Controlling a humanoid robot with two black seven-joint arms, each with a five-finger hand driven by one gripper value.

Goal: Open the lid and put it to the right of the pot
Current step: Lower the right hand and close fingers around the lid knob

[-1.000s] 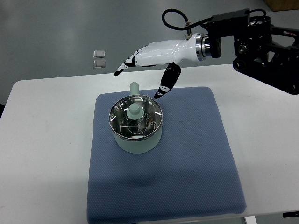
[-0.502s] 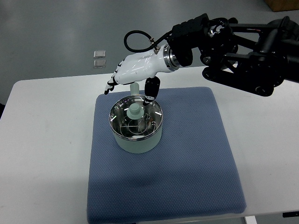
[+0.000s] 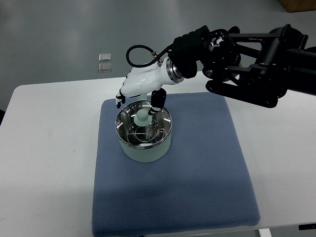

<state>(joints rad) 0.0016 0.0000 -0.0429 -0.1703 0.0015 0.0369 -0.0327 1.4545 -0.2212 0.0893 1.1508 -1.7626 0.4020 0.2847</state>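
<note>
Glass lid (image 3: 143, 126) just below right hand (image 3: 140, 85)

a blue textured mat (image 3: 197, 187) is laid flat on a white table (image 3: 49, 163), with table surface left bare on both sides of it. beyond the table's far edge, two small pale square objects (image 3: 104, 62) are seen close together on the grey floor (image 3: 49, 34).

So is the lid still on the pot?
Yes, on. The glass lid sits flat inside the pot's rim, knob up; the right hand is above it, holding nothing.
</note>
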